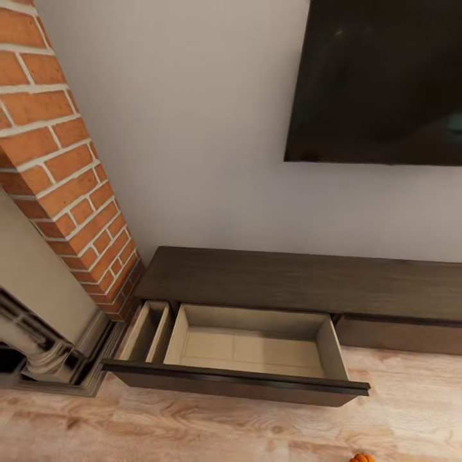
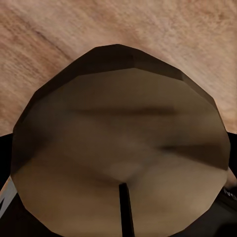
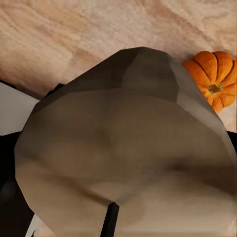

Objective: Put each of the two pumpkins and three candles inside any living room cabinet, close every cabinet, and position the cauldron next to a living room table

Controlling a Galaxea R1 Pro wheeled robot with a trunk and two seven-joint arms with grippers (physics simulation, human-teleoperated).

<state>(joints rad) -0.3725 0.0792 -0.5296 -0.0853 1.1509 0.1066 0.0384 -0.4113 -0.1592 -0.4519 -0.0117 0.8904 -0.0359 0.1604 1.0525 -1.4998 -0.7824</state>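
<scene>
The long dark brown cabinet [image 1: 301,282] stands against the pale wall, with its left drawer [image 1: 250,350] pulled out and its beige inside empty. One orange pumpkin [image 1: 362,457] lies on the plank floor in front of it. In the right wrist view that pumpkin [image 3: 213,79] sits just beyond a tan, faceted candle [image 3: 123,143] with a dark wick. My right gripper [image 3: 118,163] is shut on this candle, dark finger parts at both sides. My left gripper [image 2: 118,158] is shut on a similar brown candle [image 2: 118,113] above bare floor.
A red brick chimney [image 1: 58,160] and an ornate fireplace [image 1: 38,346] stand left of the cabinet. A large black screen [image 1: 385,77] hangs on the wall above it. A narrow side compartment [image 1: 146,330] lies at the drawer's left end. The drawer front juts over the wood floor [image 1: 192,430].
</scene>
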